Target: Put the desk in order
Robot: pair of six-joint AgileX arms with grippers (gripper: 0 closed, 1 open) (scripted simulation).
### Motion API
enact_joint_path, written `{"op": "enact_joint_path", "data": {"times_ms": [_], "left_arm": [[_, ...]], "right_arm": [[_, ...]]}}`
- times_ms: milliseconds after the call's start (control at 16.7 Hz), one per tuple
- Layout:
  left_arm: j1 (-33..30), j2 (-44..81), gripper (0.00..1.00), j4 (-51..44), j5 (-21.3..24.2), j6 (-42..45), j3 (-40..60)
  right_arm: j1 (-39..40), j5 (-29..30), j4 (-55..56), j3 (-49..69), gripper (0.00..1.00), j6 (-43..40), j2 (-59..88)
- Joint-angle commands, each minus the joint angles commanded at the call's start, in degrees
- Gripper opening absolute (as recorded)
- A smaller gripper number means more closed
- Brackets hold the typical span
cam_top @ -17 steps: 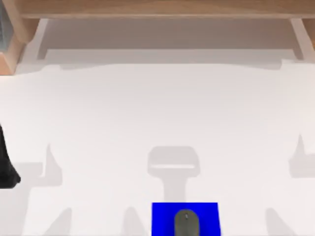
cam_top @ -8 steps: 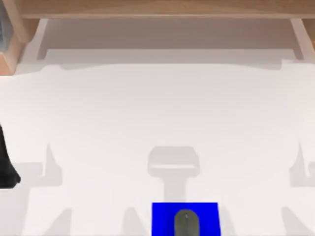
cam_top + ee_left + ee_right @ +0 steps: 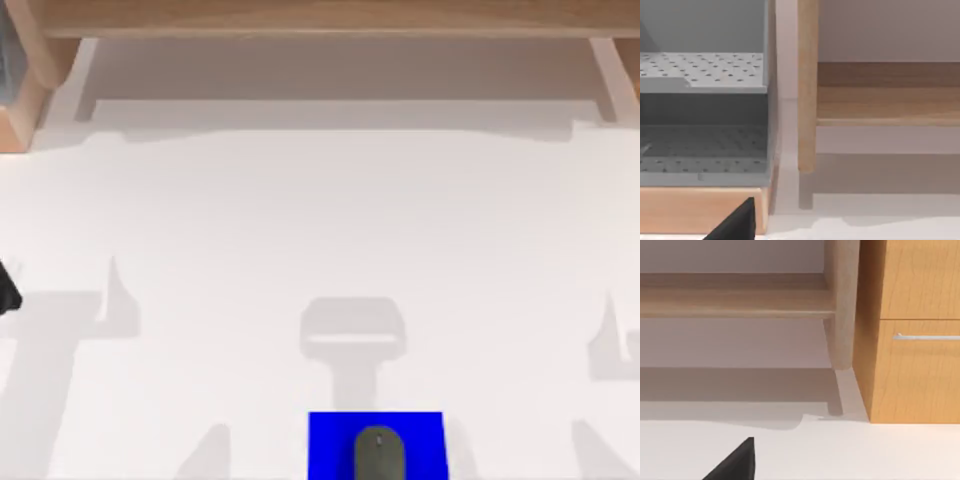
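Top and wrist views of the desk, a white top that runs across the whole top view, with its raised wooden shelf along the far edge. The one loose thing on it is a grey mouse. It lies on a blue mouse pad at the near edge, a little to the right of the middle, with its long axis running from the near edge toward the shelf. My left arm shows as a dark tip at the left edge of the desk, well apart from the pad. Its wrist view faces a grey perforated file tray on a wooden base beside the shelf's left leg, so the left jaws point away from the mouse. A dark wedge of them is in view, and I cannot tell whether they are released or clenched. My right wrist view faces a wooden drawer cabinet with a metal handle beside the shelf's other leg. The right jaws likewise point at the far edge, and their state cannot be told either. Judgement: the mouse lies behind both pairs of jaws, toward the near edge. With the pad right of centre, the right arm is probably the nearer.
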Motion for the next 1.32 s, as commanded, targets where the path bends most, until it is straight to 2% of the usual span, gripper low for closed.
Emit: {"op": "enact_joint_path", "data": {"times_ms": [840, 1080, 1320], "left_arm": [[-14.49, 67.82, 1.0, -1.96, -13.07, 0.2, 70.75], [-17.47, 82.13, 1.0, -2.53, -15.92, 0.4, 85.35], [-19.07, 89.83, 1.0, -2.55, -17.62, 0.51, 94.1]], "right_arm": [[0.0, 0.0, 0.0, 0.0, 1.0, 0.0, 0.0], [0.0, 0.0, 0.0, 0.0, 1.0, 0.0, 0.0], [0.0, 0.0, 0.0, 0.0, 1.0, 0.0, 0.0]]}}
